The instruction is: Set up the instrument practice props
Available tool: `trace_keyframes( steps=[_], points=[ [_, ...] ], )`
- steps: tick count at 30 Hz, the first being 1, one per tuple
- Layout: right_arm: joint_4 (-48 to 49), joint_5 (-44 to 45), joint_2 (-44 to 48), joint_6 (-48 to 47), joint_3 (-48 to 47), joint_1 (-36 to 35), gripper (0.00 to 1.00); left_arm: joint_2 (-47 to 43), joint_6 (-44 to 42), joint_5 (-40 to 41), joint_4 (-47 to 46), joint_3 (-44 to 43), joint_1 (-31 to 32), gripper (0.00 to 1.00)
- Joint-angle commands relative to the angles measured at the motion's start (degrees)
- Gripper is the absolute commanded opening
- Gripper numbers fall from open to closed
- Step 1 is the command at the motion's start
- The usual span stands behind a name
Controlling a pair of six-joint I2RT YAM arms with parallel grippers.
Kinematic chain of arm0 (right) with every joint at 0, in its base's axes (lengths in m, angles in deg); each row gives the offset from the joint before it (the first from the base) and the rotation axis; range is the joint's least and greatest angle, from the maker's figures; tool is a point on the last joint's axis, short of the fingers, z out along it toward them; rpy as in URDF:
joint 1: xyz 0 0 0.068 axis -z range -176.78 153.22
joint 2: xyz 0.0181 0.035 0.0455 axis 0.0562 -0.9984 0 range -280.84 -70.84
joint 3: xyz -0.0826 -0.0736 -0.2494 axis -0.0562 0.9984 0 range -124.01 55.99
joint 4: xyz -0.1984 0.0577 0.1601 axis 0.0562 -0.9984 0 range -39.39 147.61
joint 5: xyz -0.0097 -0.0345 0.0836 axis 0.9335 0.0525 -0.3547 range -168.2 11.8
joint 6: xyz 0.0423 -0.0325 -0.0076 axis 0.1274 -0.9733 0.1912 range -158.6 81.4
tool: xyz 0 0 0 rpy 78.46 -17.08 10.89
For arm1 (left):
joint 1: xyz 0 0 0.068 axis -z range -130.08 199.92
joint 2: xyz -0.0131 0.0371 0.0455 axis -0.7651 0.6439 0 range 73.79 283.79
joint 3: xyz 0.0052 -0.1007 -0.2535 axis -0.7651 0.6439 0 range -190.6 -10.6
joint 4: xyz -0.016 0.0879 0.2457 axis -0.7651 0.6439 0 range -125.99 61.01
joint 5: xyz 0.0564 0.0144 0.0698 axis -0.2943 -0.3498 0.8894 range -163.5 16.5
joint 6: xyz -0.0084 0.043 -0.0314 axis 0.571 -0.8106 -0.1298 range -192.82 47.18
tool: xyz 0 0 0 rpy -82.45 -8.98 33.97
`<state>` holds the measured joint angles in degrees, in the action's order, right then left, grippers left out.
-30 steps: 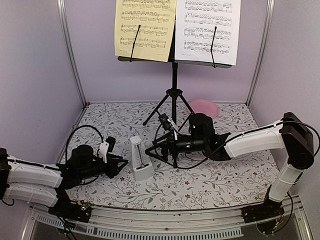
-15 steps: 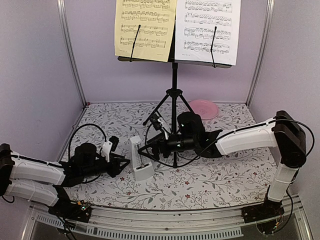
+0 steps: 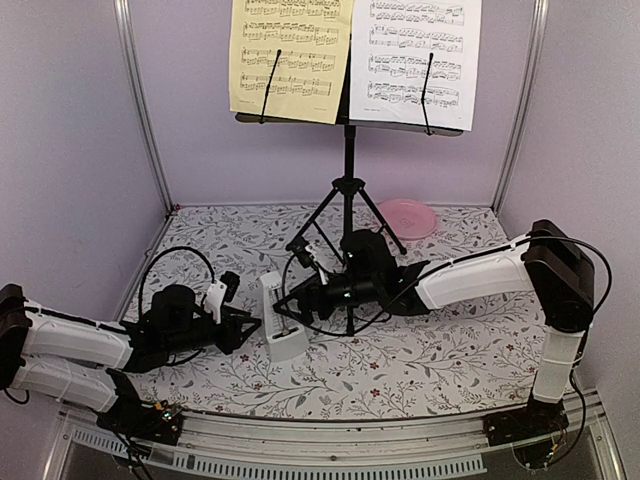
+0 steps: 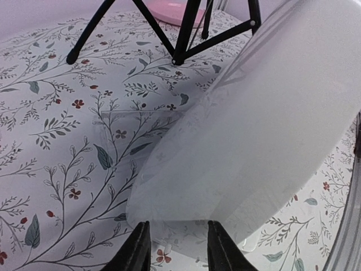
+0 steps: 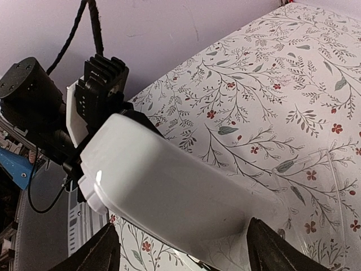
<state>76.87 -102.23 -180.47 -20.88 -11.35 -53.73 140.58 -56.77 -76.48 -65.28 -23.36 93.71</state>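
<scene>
White metronome (image 3: 283,318) — right gripper (image 5: 180,240) straddles it, fingers spread wide; left gripper (image 4: 177,230) at its base, narrow gap — grasp indeterminate.

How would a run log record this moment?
music stand: upright, holding yellowish page, white page | metronome: on table | right gripper: open, straddling it | left gripper: open, beside it

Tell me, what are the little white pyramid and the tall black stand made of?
The metronome looks like smooth pale plastic: soft shine, with a see-through part at its base. The music stand is probably black-painted metal: thin, stiff, matte pole and legs.
</scene>
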Motion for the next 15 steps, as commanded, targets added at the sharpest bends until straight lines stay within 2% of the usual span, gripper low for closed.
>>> trace_keyframes(
  steps=[1, 3, 15],
  points=[
    [-0.8, 1.1, -0.9, -0.1, -1.5, -0.3, 0.75, 0.3, -0.7, -0.3, -1.3, -0.9, -0.5, 0.36],
    [-1.8, 1.6, -1.3, 0.2, -3.5, -0.3, 0.71, 0.3, -0.7, -0.3, -1.3, -0.9, -0.5, 0.36],
    [-3.4, 3.9, -1.3, 2.2, -4.1, -0.2, 0.61, 0.3, -1.2, -0.3, -1.3, -0.7, -0.5, 0.36]
  ],
)
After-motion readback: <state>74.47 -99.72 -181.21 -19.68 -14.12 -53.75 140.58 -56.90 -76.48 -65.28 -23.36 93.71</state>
